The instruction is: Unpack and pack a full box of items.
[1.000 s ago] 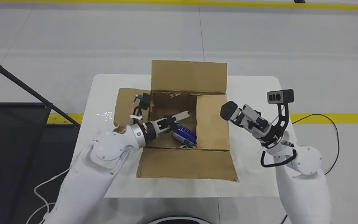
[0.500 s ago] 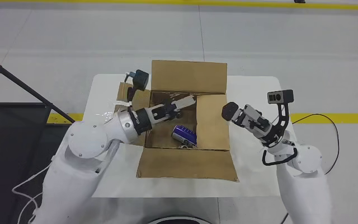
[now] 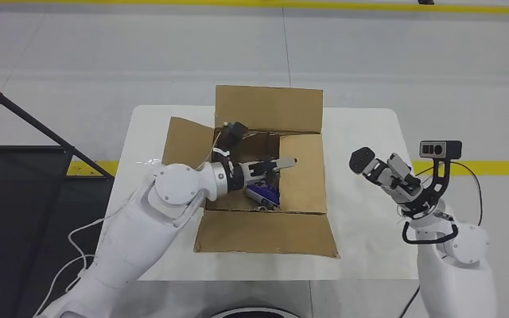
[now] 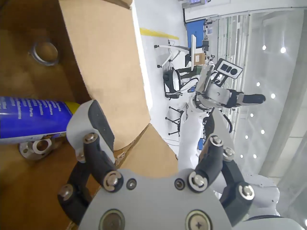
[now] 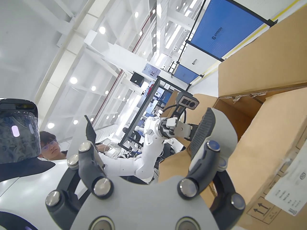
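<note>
One open box (image 3: 270,107) on bench (image 3: 358,127): one blue can (image 3: 262,191), two metal rings (image 4: 45,63) inside. Left end effector (image 3: 278,164) wide, empty, over can. Right end effector (image 3: 363,160) wide, empty, beside box.

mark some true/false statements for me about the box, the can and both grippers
1. The left gripper is over the opening of the box. True.
2. The left gripper is shut on the blue can. False: it is open, and the can lies loose on the box floor.
3. The right gripper is inside the box. False: it is outside the box, above the table.
4. The right gripper is open and empty. True.
</note>
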### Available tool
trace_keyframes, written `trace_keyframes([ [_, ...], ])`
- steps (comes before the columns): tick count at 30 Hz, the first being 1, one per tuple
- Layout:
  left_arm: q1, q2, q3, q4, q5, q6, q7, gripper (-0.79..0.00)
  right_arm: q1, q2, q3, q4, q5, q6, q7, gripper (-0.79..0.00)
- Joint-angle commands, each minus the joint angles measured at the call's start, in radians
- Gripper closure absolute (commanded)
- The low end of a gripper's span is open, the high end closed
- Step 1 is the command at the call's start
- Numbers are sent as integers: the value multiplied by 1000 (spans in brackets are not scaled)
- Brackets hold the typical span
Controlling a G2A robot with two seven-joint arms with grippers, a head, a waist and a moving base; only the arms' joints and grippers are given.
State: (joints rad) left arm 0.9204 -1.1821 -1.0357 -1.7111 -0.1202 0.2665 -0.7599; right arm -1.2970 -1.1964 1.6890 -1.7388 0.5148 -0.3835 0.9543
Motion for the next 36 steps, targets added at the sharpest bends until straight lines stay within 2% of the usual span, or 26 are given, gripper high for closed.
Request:
trace_keyframes([
  [1,4,-2,13,10,3,-2,2,-785,2,2,6,7,8,-2,5,-785],
  [8,17,-4,44,23,32,-6,-7,-785,23,8,-1,36,23,-7,18,-785],
  [20,26,-17,71,63,18,-38,52,-785,32,19,-2,74,37,-9,31,-785],
  [32,29,-34,58,72,-95,-98,94,-785,15,27,-1,84,45,-13,17,-785],
  [36,30,-34,46,65,-103,-120,97,-785,13,31,-12,101,24,16,32,-785],
])
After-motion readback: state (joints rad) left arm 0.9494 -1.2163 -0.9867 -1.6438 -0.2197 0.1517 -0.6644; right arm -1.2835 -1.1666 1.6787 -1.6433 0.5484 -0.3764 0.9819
